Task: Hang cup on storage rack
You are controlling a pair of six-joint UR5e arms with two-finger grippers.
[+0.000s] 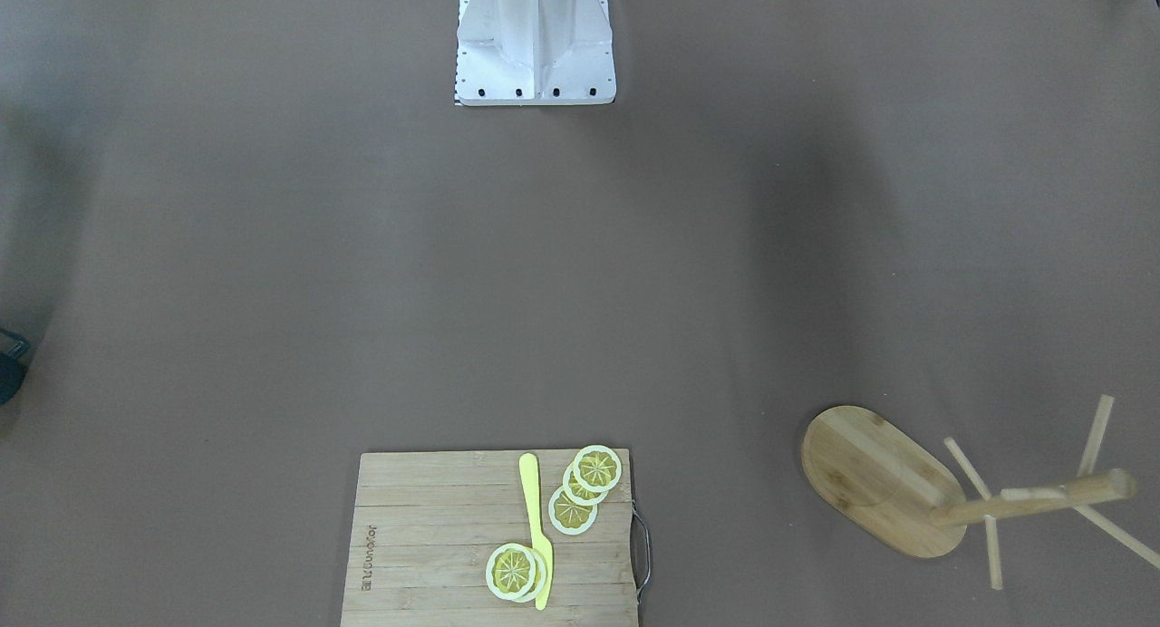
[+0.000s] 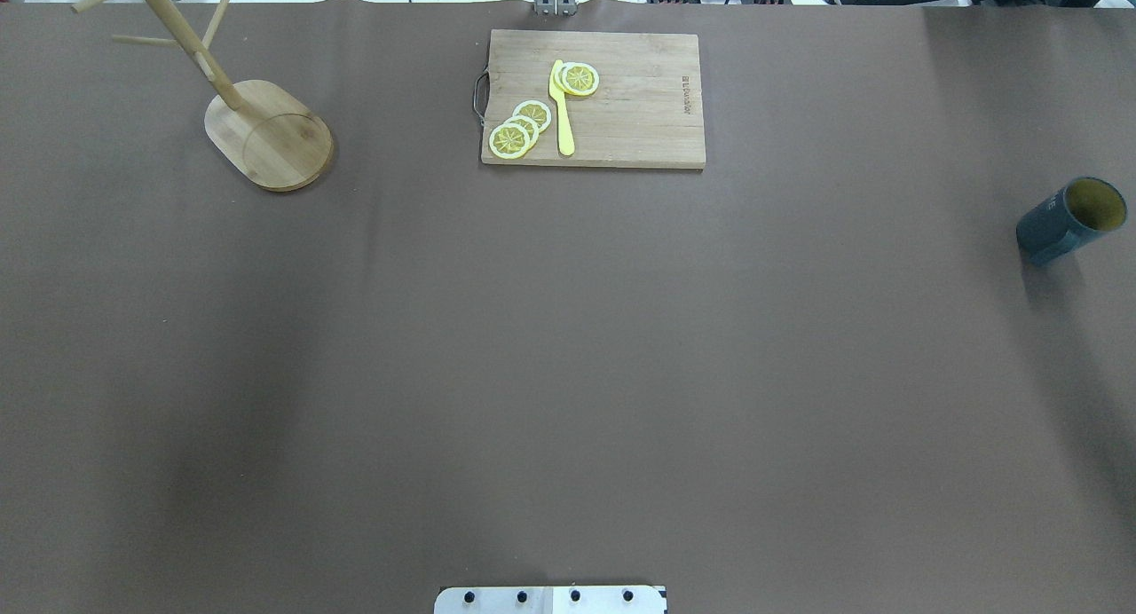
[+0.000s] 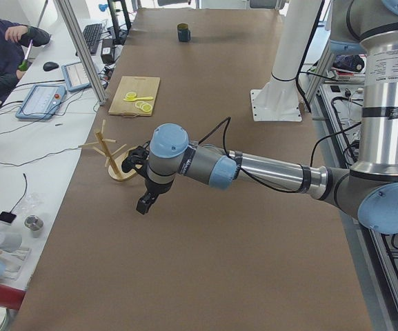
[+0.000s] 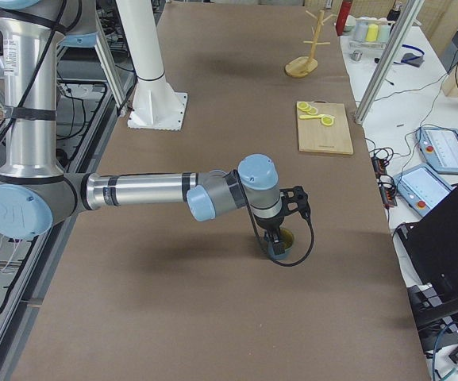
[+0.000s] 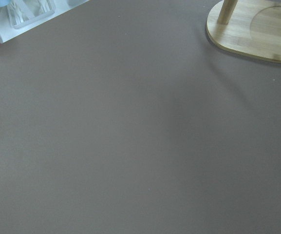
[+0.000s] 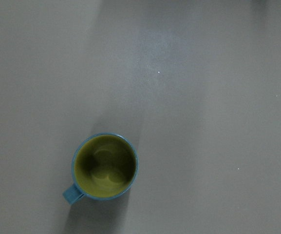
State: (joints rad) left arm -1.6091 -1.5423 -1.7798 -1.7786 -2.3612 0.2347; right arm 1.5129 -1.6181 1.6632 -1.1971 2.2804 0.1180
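The cup [image 2: 1069,219], dark teal with a yellow-green inside, stands upright near the table's right end. The right wrist view looks straight down into the cup [image 6: 105,166], its handle at lower left. In the exterior right view my right gripper [image 4: 276,247] hangs well above the cup [image 4: 290,236]; I cannot tell whether it is open or shut. The storage rack [image 2: 271,135], a bamboo mug tree, stands at the far left; its base [image 5: 257,29] shows in the left wrist view. My left gripper [image 3: 145,204] hovers close beside the rack [image 3: 112,155]; I cannot tell its state.
A bamboo cutting board [image 2: 621,99] with lemon slices [image 2: 519,128] and a yellow knife [image 2: 562,108] lies at the far middle edge. The robot's white base [image 1: 535,38] stands at the near middle. An operator sits at a side desk [image 3: 5,48].
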